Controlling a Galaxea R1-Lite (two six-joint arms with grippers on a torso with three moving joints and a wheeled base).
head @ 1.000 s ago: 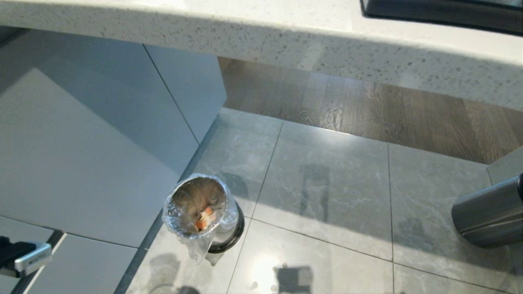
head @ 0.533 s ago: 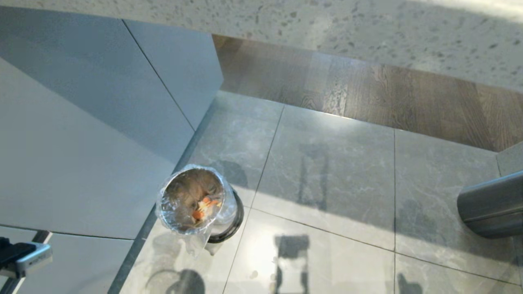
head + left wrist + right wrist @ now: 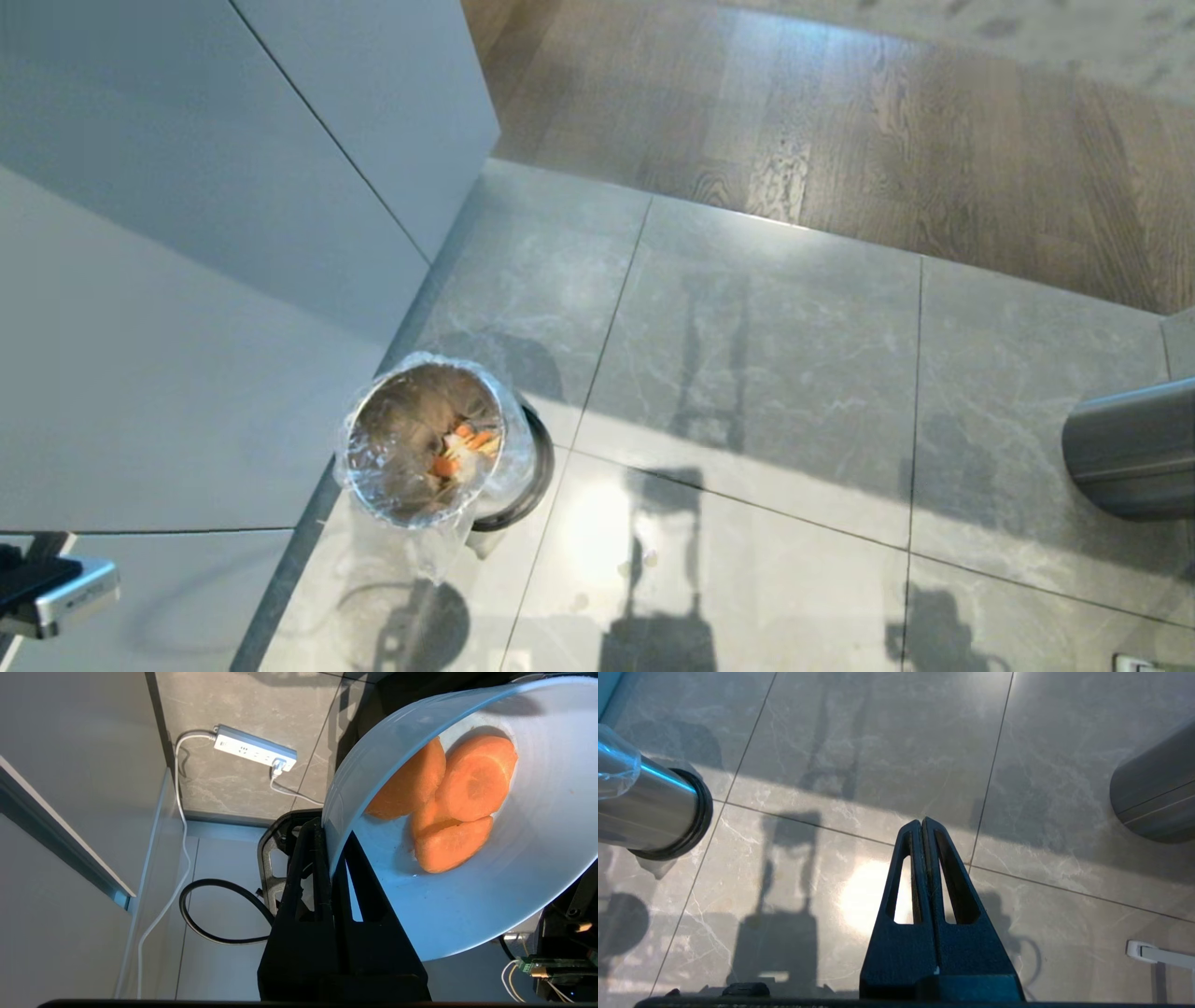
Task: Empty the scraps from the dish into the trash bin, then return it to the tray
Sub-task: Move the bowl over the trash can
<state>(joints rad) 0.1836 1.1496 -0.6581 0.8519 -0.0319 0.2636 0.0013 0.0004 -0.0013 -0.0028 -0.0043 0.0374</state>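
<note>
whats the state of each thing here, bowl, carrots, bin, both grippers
dish: pinched by its rim, carrot slices inside
scraps: three slices, not yet tipped
trash bin: upright on the floor, bag-lined, orange bits already inside
left gripper: shut on the dish rim
right gripper: shut, holding nothing, over the floor tiles
power strip: one plug in

The left gripper (image 3: 327, 835), a pair of black slotted fingers, is clamped on the rim of the small round pale-blue bowl (image 3: 467, 896), one finger (image 3: 306, 858) outside the wall and the other inside, holding the bowl roughly upright. In the head view only a black-and-silver corner of the left arm (image 3: 56, 588) shows, low at the left edge. The right gripper (image 3: 923, 826) hangs pointing down towards the floor, its two black fingers pressed together with nothing between them.
</note>
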